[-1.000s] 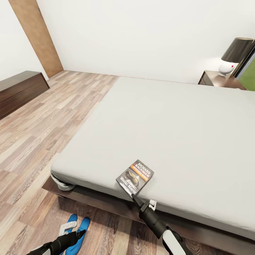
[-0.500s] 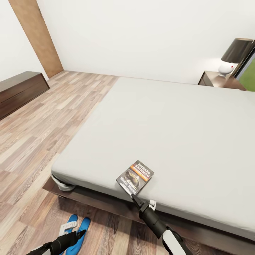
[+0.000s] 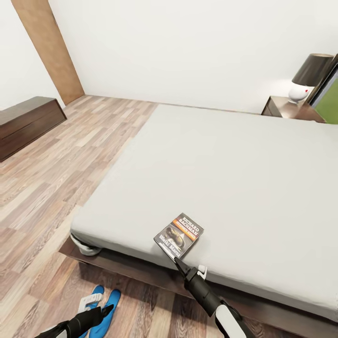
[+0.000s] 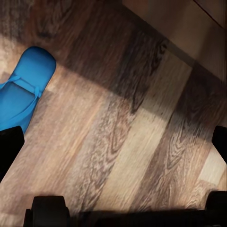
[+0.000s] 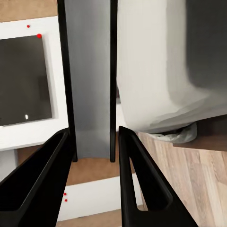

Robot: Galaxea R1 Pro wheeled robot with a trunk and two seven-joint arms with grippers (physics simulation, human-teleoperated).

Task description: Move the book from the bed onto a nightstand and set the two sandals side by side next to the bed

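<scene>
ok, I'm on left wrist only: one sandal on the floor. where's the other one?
Observer: Head view has both sandals close together on the floor beside the bed, near the left gripper.
Operator: book?
Observer: The book is above the bed's near edge, in the right gripper.
Operator: gripped?
Observer: Right wrist shows fingers either side of it, holding it.

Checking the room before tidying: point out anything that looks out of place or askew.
The book is off the bed, held up between the right gripper's fingers. Two blue sandals lie on the floor beside the bed, with a white part of my left gripper's wrist showing over them.
</scene>
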